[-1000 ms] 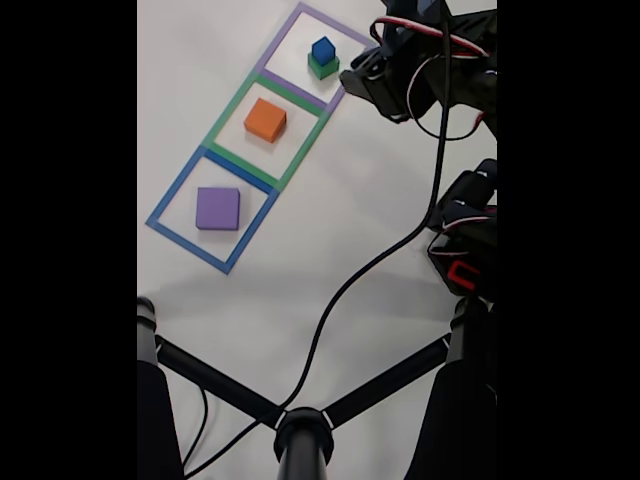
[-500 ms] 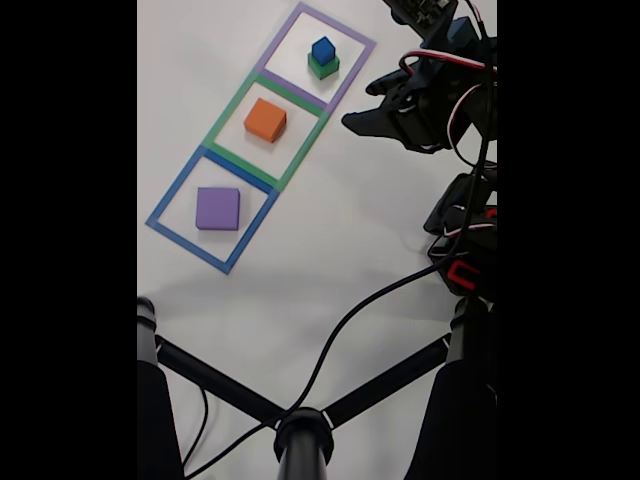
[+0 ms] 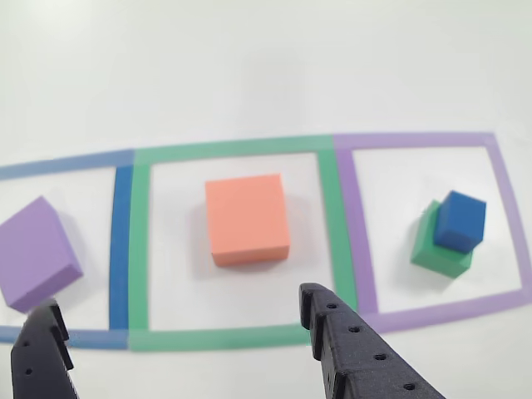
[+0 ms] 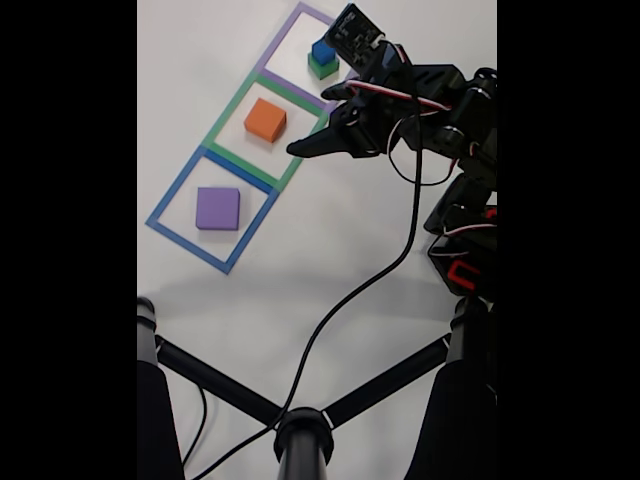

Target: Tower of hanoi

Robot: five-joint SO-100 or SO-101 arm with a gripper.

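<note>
The claw (image 3: 179, 337) at the bottom of the other view stands wide open and holds nothing, its two black fingers (image 3: 353, 353) framing the orange block (image 3: 247, 219) in the centre. The purple block (image 3: 37, 252) lies at the left edge. At the right, the blue cube (image 3: 460, 220) sits on the green block (image 3: 436, 253). In the fixed view the claw (image 4: 318, 135) hovers just right of the orange block (image 4: 265, 120).

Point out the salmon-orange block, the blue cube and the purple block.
salmon-orange block (image 3: 247, 214), other view, middle of its top face.
blue cube (image 3: 460, 220), other view, its front face, atop the green block.
purple block (image 4: 217, 208), fixed view, centre of its top face.
</note>
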